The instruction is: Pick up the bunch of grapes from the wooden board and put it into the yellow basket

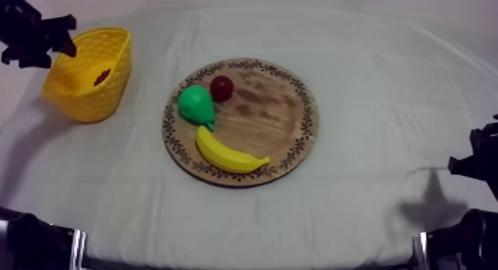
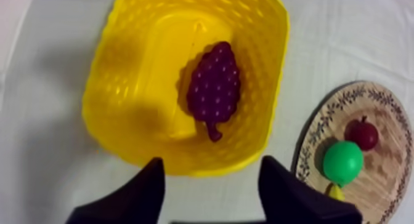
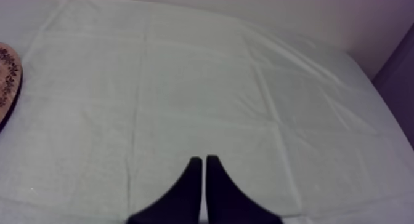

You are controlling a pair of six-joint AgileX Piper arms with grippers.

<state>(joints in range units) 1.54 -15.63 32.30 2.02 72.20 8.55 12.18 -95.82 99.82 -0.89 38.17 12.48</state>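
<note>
Purple bunch of grapes [image 2: 214, 88] lies in the yellow woven basket [image 2: 111, 79], just past my left gripper [image 2: 212, 186], which is spread wide and empty.

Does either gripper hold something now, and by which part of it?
Nothing is held. The left gripper is open above the yellow basket, where the bunch of grapes lies; the right gripper is shut on nothing, over the cloth.
</note>
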